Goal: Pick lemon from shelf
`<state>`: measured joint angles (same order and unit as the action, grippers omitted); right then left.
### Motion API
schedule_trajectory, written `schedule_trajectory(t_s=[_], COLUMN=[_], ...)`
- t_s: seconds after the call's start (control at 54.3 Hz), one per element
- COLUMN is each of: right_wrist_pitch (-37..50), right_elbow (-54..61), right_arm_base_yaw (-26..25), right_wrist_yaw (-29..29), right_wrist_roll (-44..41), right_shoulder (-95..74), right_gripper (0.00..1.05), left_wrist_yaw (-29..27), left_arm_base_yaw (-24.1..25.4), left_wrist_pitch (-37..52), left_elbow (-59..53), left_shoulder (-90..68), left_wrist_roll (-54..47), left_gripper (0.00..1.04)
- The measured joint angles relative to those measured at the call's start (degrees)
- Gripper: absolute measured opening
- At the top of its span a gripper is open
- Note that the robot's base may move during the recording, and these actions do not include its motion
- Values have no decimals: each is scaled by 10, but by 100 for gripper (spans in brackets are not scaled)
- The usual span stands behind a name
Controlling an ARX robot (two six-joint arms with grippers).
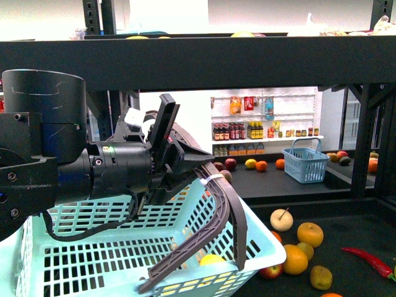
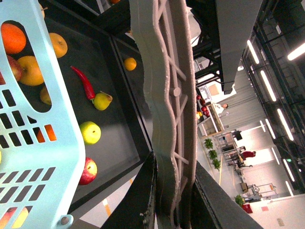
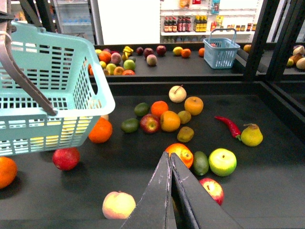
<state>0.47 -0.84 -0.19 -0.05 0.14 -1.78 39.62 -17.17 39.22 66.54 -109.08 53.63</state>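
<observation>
My left gripper [image 1: 180, 154] is shut on the grey handle [image 1: 226, 204] of a light cyan basket [image 1: 260, 235] and holds it above the black shelf's tray [image 3: 119, 181]. In the left wrist view the jaws [image 2: 174, 200] clamp the handle [image 2: 167, 95] from both sides. A bright yellow fruit [image 1: 212, 260] lies inside the basket, mostly hidden by the handle. It looks like the lemon, and it shows as a yellow patch through the slats in the right wrist view [image 3: 66, 126]. My right gripper [image 3: 170, 162] is shut and empty, low over the tray near an orange [image 3: 180, 153].
Loose fruit covers the tray: oranges, apples, a green apple [image 3: 222, 161], a pear [image 3: 251, 136], a red chilli [image 3: 228, 126], a peach [image 3: 118, 205]. The shelf's beam [image 1: 216, 62] runs overhead and an upright [image 3: 255, 43] stands at right. A blue basket [image 1: 305, 162] sits on the far tray.
</observation>
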Motion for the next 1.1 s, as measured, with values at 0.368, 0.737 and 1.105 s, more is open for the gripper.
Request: schedule_trajectory(t_s=[0.368, 0.737, 1.105], right_wrist_pitch=[-4, -4, -4], right_elbow=[0, 0, 0], right_arm_base_yaw=[1, 1, 1], right_wrist_yaw=[0, 0, 0], right_wrist_roll=[-1, -1, -1], right_shoulder=[15, 15, 15], right_gripper=[31, 98, 97], left_wrist_yaw=[2, -42, -281], left_arm_base_yaw=[0, -3, 87], left_wrist_pitch=[0, 13, 187], left_elbow=[0, 0, -1], left_shoulder=[0, 0, -1], left_wrist_roll=[0, 10, 164], left_gripper=[13, 13, 13])
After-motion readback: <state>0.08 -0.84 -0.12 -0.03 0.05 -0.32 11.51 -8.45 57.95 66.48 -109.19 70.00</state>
